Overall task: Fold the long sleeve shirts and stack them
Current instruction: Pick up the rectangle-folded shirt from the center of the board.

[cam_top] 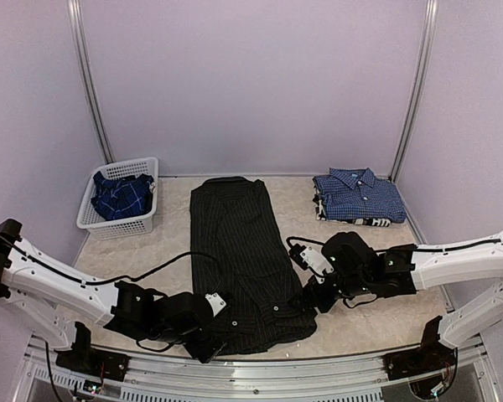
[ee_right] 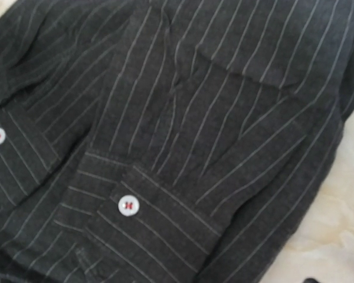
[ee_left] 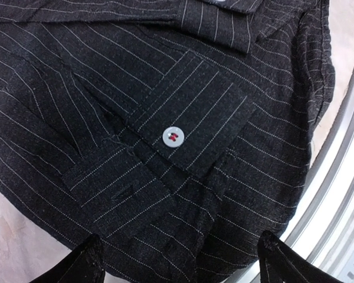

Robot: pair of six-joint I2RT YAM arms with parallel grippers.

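1. A white plastic lattice basket (cam_top: pixel 117 224) stands at the far left of the table, near the wall.
2. The table (cam_top: pixel 163 239) has a cream, slightly mottled covering (it also shows pale in a corner of each wrist view).
3. Plain lavender walls (cam_top: pixel 251 84) close in the back and sides.
4. Two slim metal posts (cam_top: pixel 90 84) rise at the back corners.
5. A silver metal rail (cam_top: pixel 260 368) runs along the near edge.

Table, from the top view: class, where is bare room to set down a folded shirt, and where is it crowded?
Free: the strip between the basket and the black shirt, and the patch between the black shirt and the checked shirt. Crowded: the near edge, where the left gripper and right gripper flank the black shirt's near end.
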